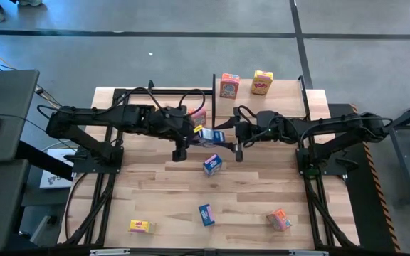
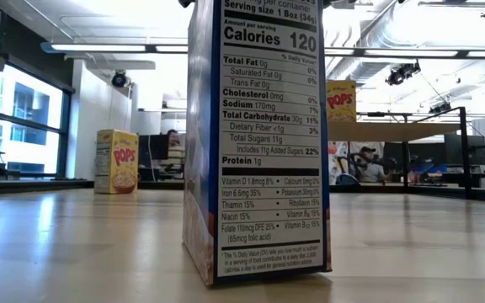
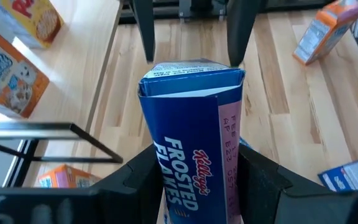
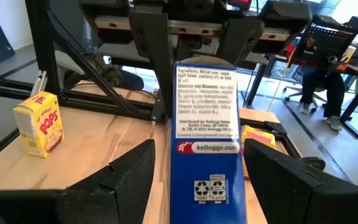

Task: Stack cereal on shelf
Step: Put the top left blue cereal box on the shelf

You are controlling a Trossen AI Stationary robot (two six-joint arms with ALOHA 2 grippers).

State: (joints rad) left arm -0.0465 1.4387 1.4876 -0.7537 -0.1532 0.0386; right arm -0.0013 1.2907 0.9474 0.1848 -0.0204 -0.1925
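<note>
Left tool (image 3: 197, 186) clamped on blue Frosted Flakes box (image 3: 194, 130), right tool (image 4: 207, 180) spread wide around its other end, mid-table

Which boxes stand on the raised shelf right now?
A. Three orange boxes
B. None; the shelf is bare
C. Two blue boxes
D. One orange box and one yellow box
D: in the high view an orange box and a yellow box stand side by side on the shelf, while the blue boxes are either on the tabletop or held between the arms.
</note>
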